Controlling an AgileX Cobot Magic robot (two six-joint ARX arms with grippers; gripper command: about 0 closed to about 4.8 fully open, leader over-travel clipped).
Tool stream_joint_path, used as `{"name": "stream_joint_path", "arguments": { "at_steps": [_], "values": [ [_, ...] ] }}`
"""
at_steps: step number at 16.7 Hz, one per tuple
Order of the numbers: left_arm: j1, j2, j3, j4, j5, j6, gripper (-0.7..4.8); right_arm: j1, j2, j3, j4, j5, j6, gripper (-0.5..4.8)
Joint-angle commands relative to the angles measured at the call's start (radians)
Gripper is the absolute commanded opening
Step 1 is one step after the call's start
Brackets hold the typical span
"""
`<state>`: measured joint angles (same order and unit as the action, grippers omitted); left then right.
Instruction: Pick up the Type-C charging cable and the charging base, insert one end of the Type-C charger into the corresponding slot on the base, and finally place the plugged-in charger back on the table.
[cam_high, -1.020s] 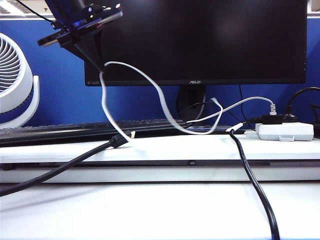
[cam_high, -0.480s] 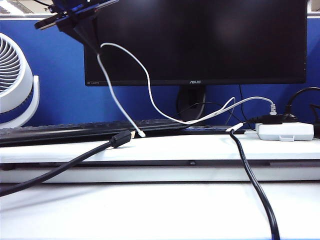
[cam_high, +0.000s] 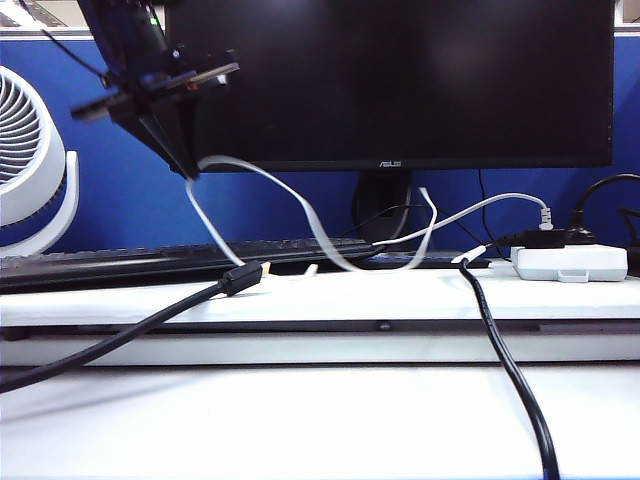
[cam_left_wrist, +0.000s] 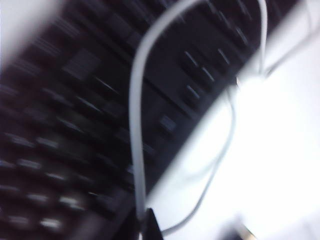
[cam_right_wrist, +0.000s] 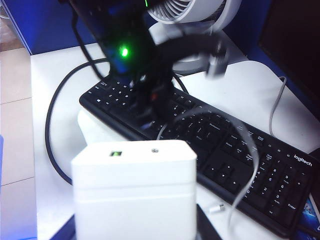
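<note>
The Type-C charging cable (cam_high: 300, 205) is a thin white cord. My left gripper (cam_high: 188, 172) is shut on it high at the left, in front of the monitor. From there the cord loops down to the shelf, where one small plug end (cam_high: 310, 268) lies. The blurred left wrist view shows the cable (cam_left_wrist: 136, 125) rising from my left gripper (cam_left_wrist: 144, 227) over the keyboard. My right gripper (cam_right_wrist: 135, 227) is out of the exterior view. It is shut on the charging base (cam_right_wrist: 134, 180), a plain white block between its dark fingers (cam_right_wrist: 207, 225). The cable (cam_right_wrist: 250, 170) and its plug (cam_right_wrist: 216, 208) lie beyond it.
A black keyboard (cam_high: 180, 255) and monitor (cam_high: 400, 80) stand on the raised shelf (cam_high: 400, 300) of the table (cam_high: 320, 420). A thick black cable with a gold-tipped plug (cam_high: 240, 277) lies at the left, another black cable (cam_high: 510, 370) at the right. A wider white box (cam_high: 570, 262) and a fan (cam_high: 30, 170) flank them.
My left gripper rose with the cable, then came down lower than before. The cable's free plug slid to the right along the shelf. The right side of the scene stayed still.
</note>
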<state>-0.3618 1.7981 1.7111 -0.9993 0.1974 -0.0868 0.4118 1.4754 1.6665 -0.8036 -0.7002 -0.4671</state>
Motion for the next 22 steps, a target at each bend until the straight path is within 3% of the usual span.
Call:
{"name": "stream_joint_path", "arguments": {
  "at_steps": [1, 3, 6, 7, 9, 11, 13, 15, 17, 20, 22],
  "values": [
    [0.0, -0.007, 0.004, -0.015, 0.057, 0.054, -0.06, 0.002, -0.009, 0.008, 0.024, -0.008, 0.003, 0.53],
    [0.0, -0.007, 0.004, -0.024, 0.087, 0.054, -0.06, 0.002, -0.009, 0.008, 0.024, -0.008, 0.003, 0.53],
    [0.0, -0.007, 0.004, -0.006, -0.052, 0.052, -0.04, 0.002, -0.009, 0.008, 0.024, -0.008, 0.004, 0.53],
    [0.0, -0.007, 0.004, 0.0, -0.107, 0.047, 0.28, 0.002, -0.009, 0.008, 0.024, -0.008, 0.004, 0.53],
    [0.0, -0.007, 0.004, -0.006, -0.13, 0.051, 1.6, 0.002, -0.009, 0.008, 0.023, -0.008, 0.004, 0.53],
    [0.0, -0.008, 0.004, -0.01, -0.129, 0.053, 1.86, 0.002, -0.009, 0.008, 0.023, -0.008, 0.004, 0.53],
    [0.0, -0.012, 0.006, -0.011, -0.087, 0.06, 1.88, 0.002, -0.011, 0.008, 0.023, -0.008, 0.004, 0.53],
    [-0.001, -0.014, 0.026, -0.057, 0.111, 0.146, 1.87, 0.002, -0.016, 0.008, 0.024, -0.002, 0.004, 0.53],
    [-0.022, -0.013, 0.027, -0.101, 0.211, 0.21, 1.87, 0.002, -0.023, 0.008, 0.027, 0.032, 0.004, 0.53],
    [-0.118, -0.003, 0.025, -0.106, 0.205, 0.302, 1.92, 0.002, -0.036, 0.01, 0.063, 0.054, 0.058, 0.53],
    [-0.172, 0.008, 0.025, -0.104, 0.139, 0.343, 2.08, 0.001, -0.045, 0.01, 0.09, 0.054, 0.08, 0.53]
  ]
}}
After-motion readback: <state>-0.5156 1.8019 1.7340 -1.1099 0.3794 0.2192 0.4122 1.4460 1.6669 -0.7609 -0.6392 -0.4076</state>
